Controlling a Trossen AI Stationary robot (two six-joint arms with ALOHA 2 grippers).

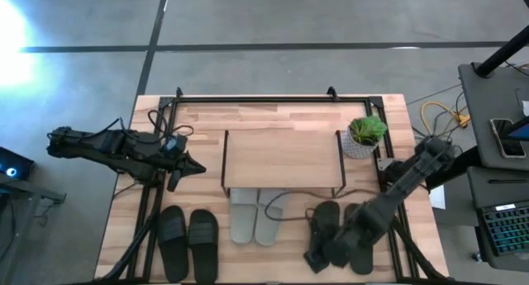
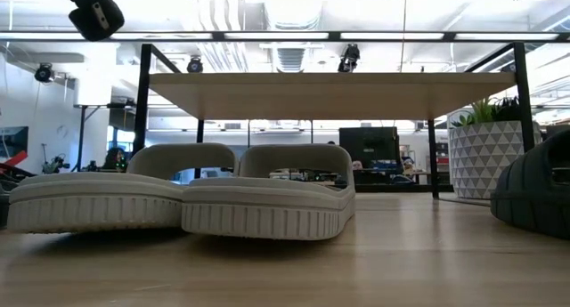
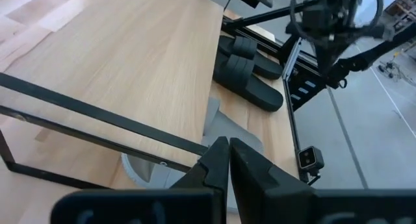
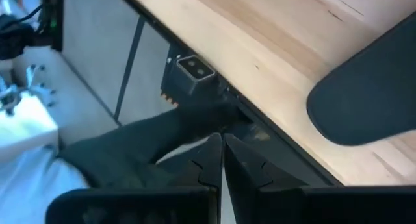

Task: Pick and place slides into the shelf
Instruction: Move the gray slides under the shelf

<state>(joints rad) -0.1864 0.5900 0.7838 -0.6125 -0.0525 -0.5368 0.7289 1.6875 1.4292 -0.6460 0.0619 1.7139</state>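
Note:
The shelf (image 1: 283, 159) stands mid-table on thin black legs, its light-wood top board also in the low view (image 2: 329, 93). A light grey pair of slides (image 1: 256, 215) lies on its soles at the shelf's near side, toes partly under the board. One black pair (image 1: 188, 242) lies near the left front, another (image 1: 331, 223) near the right front. My left gripper (image 1: 194, 168) hovers shut beside the shelf's left end. My right gripper (image 4: 221, 146) is shut above the table's near edge, at the near end of the right black pair (image 4: 370, 94).
A potted plant (image 1: 364, 136) in a white patterned pot stands at the shelf's far right corner. A black frame (image 1: 273, 97) runs along the table's far edge and sides. A small camera (image 4: 194, 68) sits at the near edge. Bare wood lies between the slide pairs.

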